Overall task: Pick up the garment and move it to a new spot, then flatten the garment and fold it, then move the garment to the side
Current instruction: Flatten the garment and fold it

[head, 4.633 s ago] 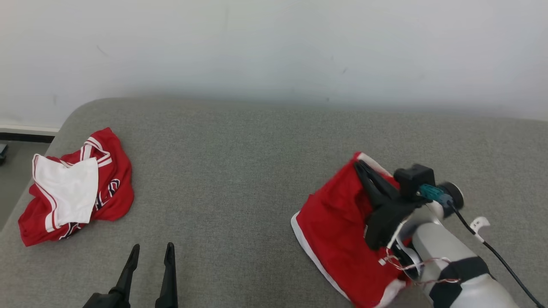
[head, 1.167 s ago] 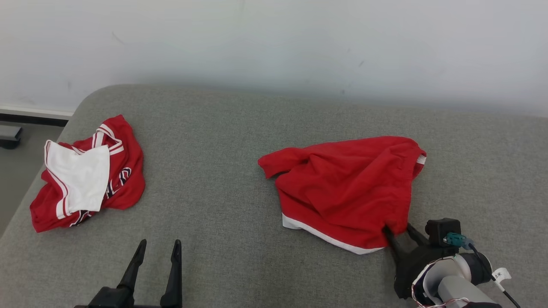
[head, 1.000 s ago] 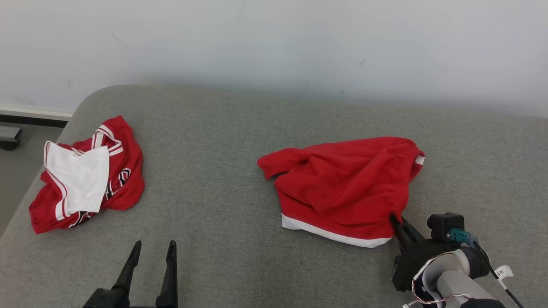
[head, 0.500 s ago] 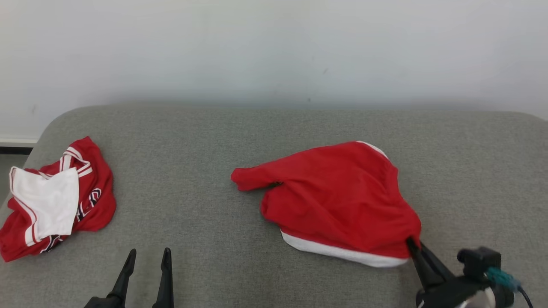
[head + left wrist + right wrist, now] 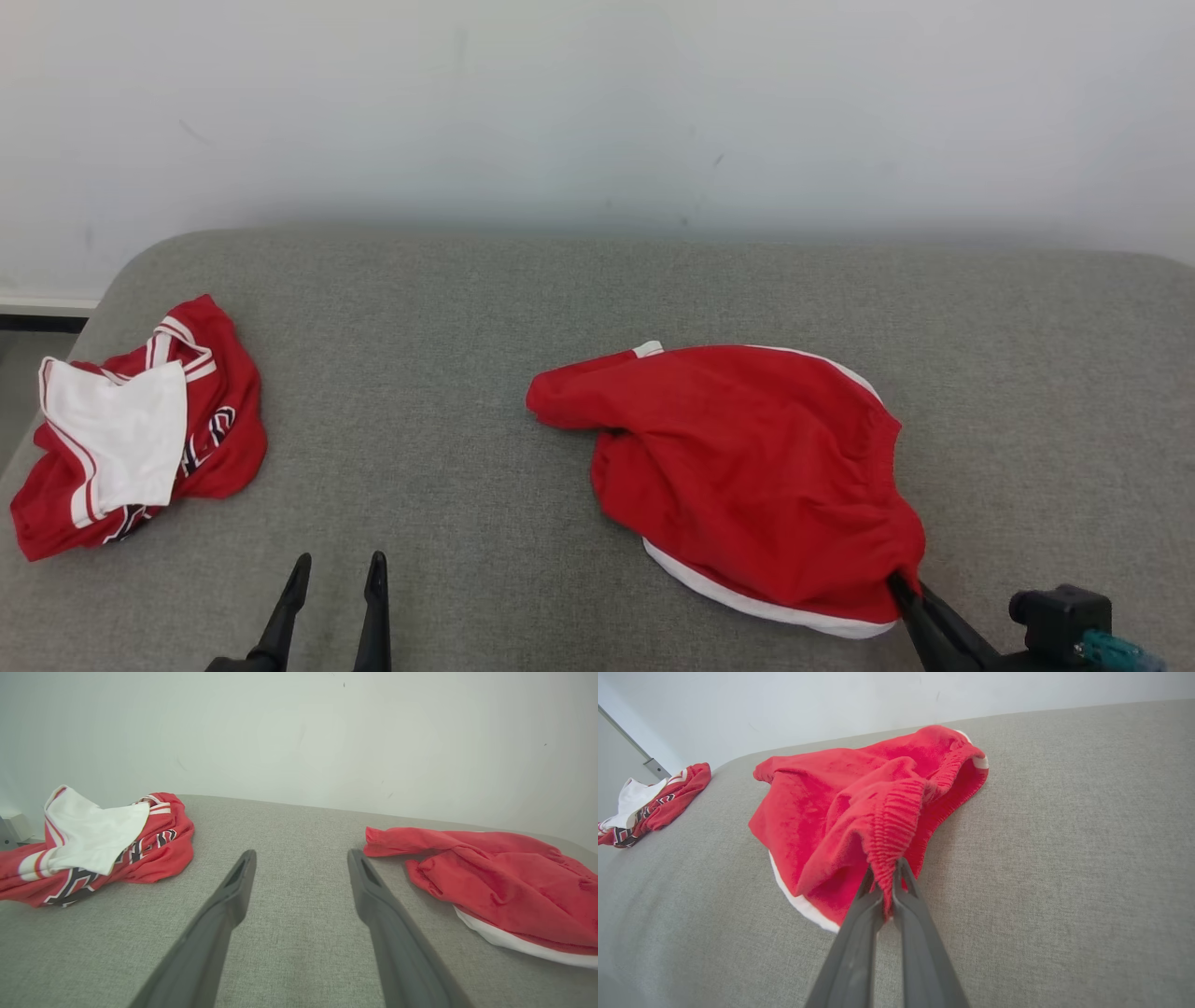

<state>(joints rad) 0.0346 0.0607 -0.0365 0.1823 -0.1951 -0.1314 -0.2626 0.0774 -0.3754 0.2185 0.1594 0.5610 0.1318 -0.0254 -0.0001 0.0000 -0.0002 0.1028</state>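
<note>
Though cropped by the bottom edge of the head view, legible as the right gripper (image 5: 901, 581): two dark fingers pressed together, tips buried in the near right corner of the red shorts (image 5: 747, 457). Arm behind it out of frame. Alongside, a black wrist camera block (image 5: 1060, 616), partly cut off, with a teal plug (image 5: 1116, 649) running off the corner.

Same grip seen from the right wrist view: right gripper (image 5: 883, 868) pinching the ribbed elastic waistband (image 5: 892, 826), cloth sandwiched between the fingertips.

Left gripper (image 5: 338, 560): tips alone in frame at lower left of the head view, base cut away. From the left wrist view (image 5: 301, 854), fingers spread wide with nothing between them, over bare grey cloth. Contact with the surface: none.

Red shorts (image 5: 504, 877): crumpled, right of centre, one leg end poking toward the left, white hem trim (image 5: 747, 602) along the near edge. Underside and far folds hidden.

Red jersey (image 5: 224, 439): heaped at the far left end, well apart from the shorts, a white panel folded over the top. Black-and-white lettering mostly tucked under, unreadable. Clipped by the frame edge in both wrist views (image 5: 163, 849) (image 5: 691, 784).

Bearing surface: grey upholstered pad (image 5: 467, 308), rounded far-left corner, right end out of frame; on it, the shorts and the jersey. Behind, a white wall (image 5: 597, 93).
</note>
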